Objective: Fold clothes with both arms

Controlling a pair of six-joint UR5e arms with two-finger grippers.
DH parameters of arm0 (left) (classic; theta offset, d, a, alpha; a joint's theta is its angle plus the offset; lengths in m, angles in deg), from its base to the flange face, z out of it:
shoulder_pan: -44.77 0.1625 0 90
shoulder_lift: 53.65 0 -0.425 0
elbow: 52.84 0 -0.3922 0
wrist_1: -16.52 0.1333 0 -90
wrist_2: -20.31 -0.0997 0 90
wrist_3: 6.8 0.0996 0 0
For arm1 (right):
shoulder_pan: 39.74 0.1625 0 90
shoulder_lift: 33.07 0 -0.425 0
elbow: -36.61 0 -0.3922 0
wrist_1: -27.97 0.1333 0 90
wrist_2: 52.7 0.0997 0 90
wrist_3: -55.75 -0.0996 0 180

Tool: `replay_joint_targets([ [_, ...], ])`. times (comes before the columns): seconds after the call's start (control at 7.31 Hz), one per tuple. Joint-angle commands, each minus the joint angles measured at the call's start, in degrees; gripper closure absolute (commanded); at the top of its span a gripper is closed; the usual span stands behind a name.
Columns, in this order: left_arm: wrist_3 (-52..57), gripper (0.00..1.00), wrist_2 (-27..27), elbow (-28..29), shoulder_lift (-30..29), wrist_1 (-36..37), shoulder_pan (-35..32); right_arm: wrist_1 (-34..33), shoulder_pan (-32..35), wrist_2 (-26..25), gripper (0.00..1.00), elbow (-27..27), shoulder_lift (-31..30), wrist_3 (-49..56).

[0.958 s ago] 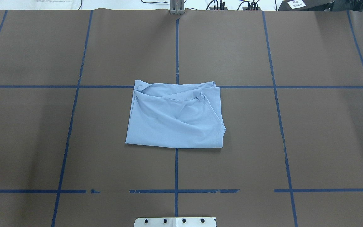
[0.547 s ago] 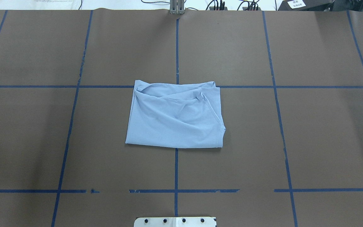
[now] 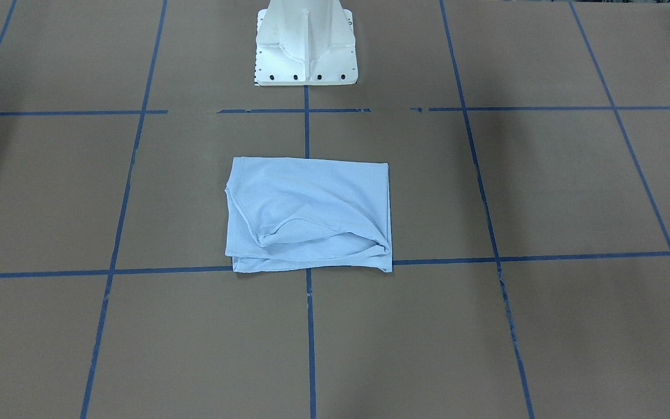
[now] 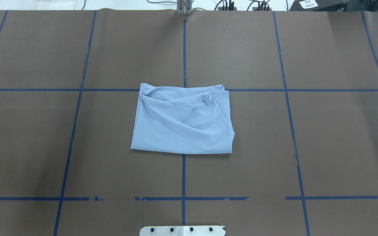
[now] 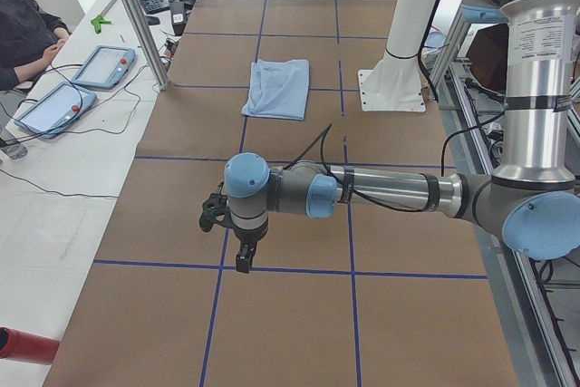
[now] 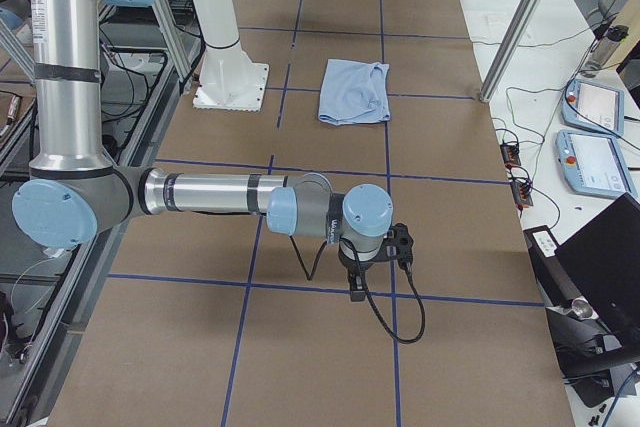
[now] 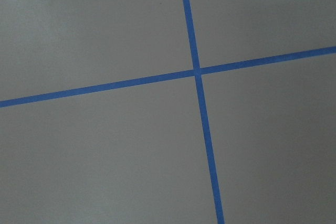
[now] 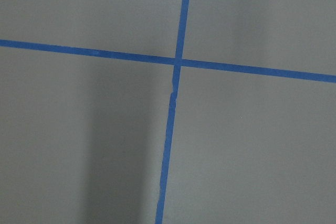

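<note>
In the view from the left end of the counter (image 5: 299,333), the nearest thing is the left arm (image 5: 390,192). It is stretched out low and level over the brown paper. Its wrist turns downward, and the black jaws point down at the paper, close to a blue tape line (image 5: 299,272). Only this side view shows them, so I cannot tell how far they are open, but they hold nothing. The left wrist camera sees brown paper and a tape cross (image 7: 197,72).

In the view from the right end, the right arm (image 6: 210,193) is nearest and has the same low, level pose, with its wrist bent down near a tape line. I cannot tell how far its jaws are open either, but they are empty too. The right wrist camera also looks down on a tape cross (image 8: 177,62).

Farther along, in the middle of the counter, lies the pale blue T-shirt (image 4: 182,124). It is folded into a rough rectangle and rests flat across the centre tape line. Its edge away from the robot runs along a cross line, and a curved fold shows on top near that edge. The T-shirt is well apart from both arms.

The white pedestal (image 3: 306,41) stands on the robot's side of the T-shirt. Beyond the far edge are black cables (image 4: 228,5).
</note>
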Motion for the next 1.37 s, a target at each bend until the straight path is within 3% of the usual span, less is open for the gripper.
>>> replay_joint_targets([
  [0.0,-0.1,0.0,0.1,-1.0,0.0,0.0,0.0,0.0,0.1,-0.1,0.0,0.0,0.1,0.1],
  [1.23,-0.2,0.0,0.1,-0.4,-0.1,-0.1,0.1,0.1,-0.9,0.0,0.0,1.0,0.1,-3.9],
])
